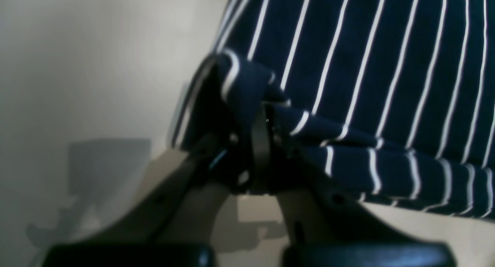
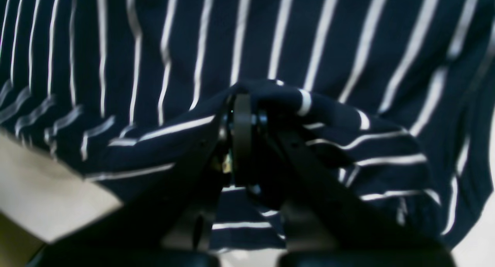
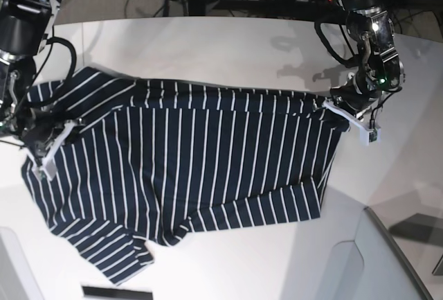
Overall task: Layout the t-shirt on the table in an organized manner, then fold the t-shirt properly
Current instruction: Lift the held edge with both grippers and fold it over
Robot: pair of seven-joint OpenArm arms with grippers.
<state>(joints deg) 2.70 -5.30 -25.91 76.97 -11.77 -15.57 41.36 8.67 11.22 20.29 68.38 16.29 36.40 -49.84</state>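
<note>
Base view: white table (image 3: 228, 43) under t-shirt (image 3: 201, 161); cables behind; left tool (image 3: 334, 104), right tool (image 3: 43, 134) clamp t-shirt.

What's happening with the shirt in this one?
A two-armed robot is handling a striped t-shirt on a white table. Each tool is shut on a pinch of fabric: the left tool holds an edge on the base view's right, the right tool holds the opposite side. The shirt lies spread between them, mostly flat, with one strip already doubled over along its far edge and wrinkles lower down. It is not yet properly folded.
</note>
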